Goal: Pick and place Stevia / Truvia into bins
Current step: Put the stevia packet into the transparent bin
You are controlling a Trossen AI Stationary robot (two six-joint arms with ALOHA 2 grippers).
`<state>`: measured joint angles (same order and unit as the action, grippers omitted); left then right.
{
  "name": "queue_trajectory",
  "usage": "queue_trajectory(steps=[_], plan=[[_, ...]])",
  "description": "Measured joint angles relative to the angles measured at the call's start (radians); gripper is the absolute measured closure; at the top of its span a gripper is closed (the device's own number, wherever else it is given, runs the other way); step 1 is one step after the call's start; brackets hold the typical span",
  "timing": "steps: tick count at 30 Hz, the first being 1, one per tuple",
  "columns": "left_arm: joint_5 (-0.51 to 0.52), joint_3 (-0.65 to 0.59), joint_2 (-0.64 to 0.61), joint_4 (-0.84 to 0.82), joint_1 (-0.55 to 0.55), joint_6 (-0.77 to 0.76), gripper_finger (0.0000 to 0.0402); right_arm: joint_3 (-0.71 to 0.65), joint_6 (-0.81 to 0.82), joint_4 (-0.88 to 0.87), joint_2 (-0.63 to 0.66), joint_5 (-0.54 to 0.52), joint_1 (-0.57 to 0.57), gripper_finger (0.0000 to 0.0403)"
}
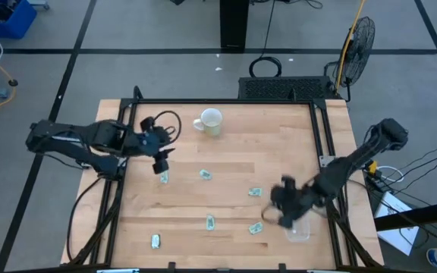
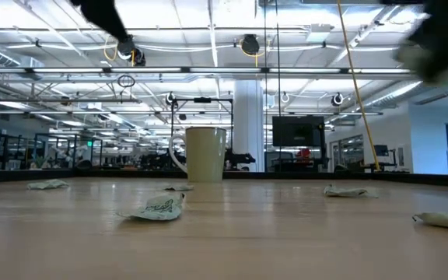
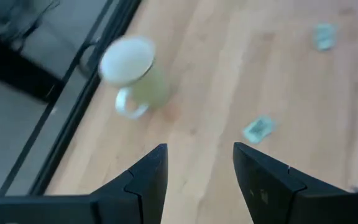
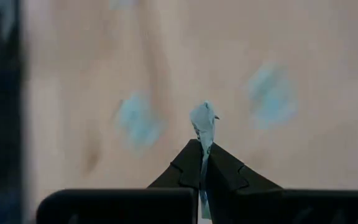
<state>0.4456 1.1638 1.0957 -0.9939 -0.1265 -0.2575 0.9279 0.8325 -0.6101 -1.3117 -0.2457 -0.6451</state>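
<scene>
Several pale green Stevia packets lie across the wooden table, among them one [image 1: 164, 177] just in front of my left gripper [image 1: 161, 161], one [image 1: 205, 174] at the middle and one [image 1: 256, 228] at the front right. In the left wrist view that gripper [image 3: 197, 152] is open and empty above the table, facing a packet [image 3: 258, 129]. My right gripper [image 1: 279, 208] hovers beside the clear bin [image 1: 298, 230] at the front right. The right wrist view shows this gripper [image 4: 202, 149] shut on a packet [image 4: 204, 121] that sticks up between its fingers.
A white mug [image 1: 209, 121] stands at the back middle of the table, also seen in the low view [image 2: 204, 154]. Black rails [image 1: 325, 144] run along the table's left and right sides. A fan [image 1: 355, 42] stands on the floor behind the table.
</scene>
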Motion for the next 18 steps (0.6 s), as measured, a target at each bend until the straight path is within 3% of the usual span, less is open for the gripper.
queue_trajectory(steps=[2, 9, 12, 14, 18], plan=[[0.033, -0.066, -0.019, 0.001, 0.000, -0.037, 0.0213, -0.003, 0.109, -0.016, -0.032, 0.048, -0.067, 0.0402], [0.069, -0.249, -0.030, 0.021, 0.003, -0.142, 0.0213, -0.003, 0.513, -0.052, -0.046, 0.010, -0.225, 0.0402], [0.087, -0.307, -0.026, 0.062, 0.003, -0.221, 0.0213, -0.002, 0.632, -0.141, -0.096, 0.096, -0.262, 0.0402], [0.087, -0.338, -0.024, 0.073, 0.003, -0.245, 0.0213, -0.003, 0.689, -0.173, -0.133, 0.162, -0.272, 0.0401], [0.087, -0.353, -0.025, 0.083, 0.003, -0.296, 0.0213, -0.003, 0.673, -0.141, -0.179, 0.172, -0.262, 0.0400]])
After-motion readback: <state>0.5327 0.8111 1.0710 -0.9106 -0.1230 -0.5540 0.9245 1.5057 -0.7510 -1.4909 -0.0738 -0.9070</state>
